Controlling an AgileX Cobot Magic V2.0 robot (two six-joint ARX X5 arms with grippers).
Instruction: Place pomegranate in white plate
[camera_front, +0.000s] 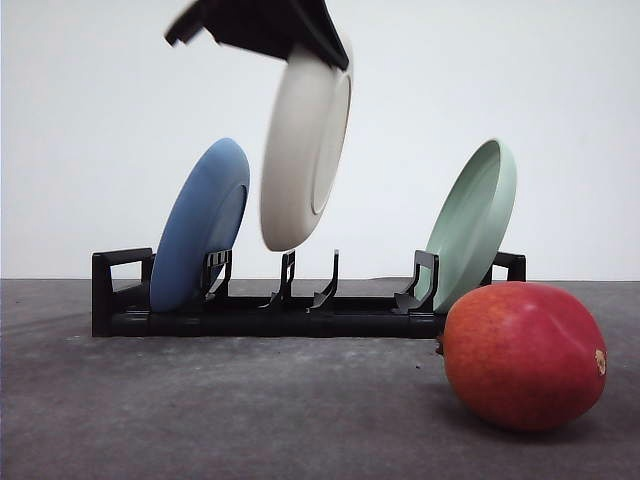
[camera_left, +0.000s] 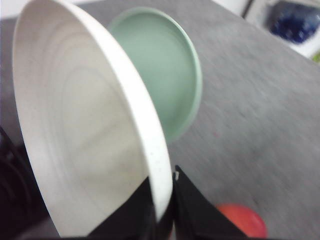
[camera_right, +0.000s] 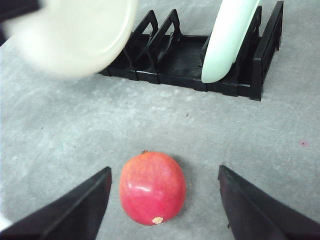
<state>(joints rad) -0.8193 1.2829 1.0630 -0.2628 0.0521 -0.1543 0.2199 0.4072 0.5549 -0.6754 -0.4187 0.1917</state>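
The white plate (camera_front: 303, 150) hangs on edge in the air above the rack, and my left gripper (camera_front: 322, 48) is shut on its upper rim. In the left wrist view the plate's rim (camera_left: 150, 125) runs down between the fingers of the left gripper (camera_left: 164, 207). The pomegranate (camera_front: 523, 355), red with an orange blush, lies on the table at the front right, in front of the rack's right end. My right gripper (camera_right: 165, 172) hovers open away from the pomegranate (camera_right: 152, 187), not touching it.
A black dish rack (camera_front: 270, 315) stands across the middle of the grey table. A blue plate (camera_front: 200, 225) stands in its left slot and a pale green plate (camera_front: 472, 220) in its right slot. The middle slots hold nothing.
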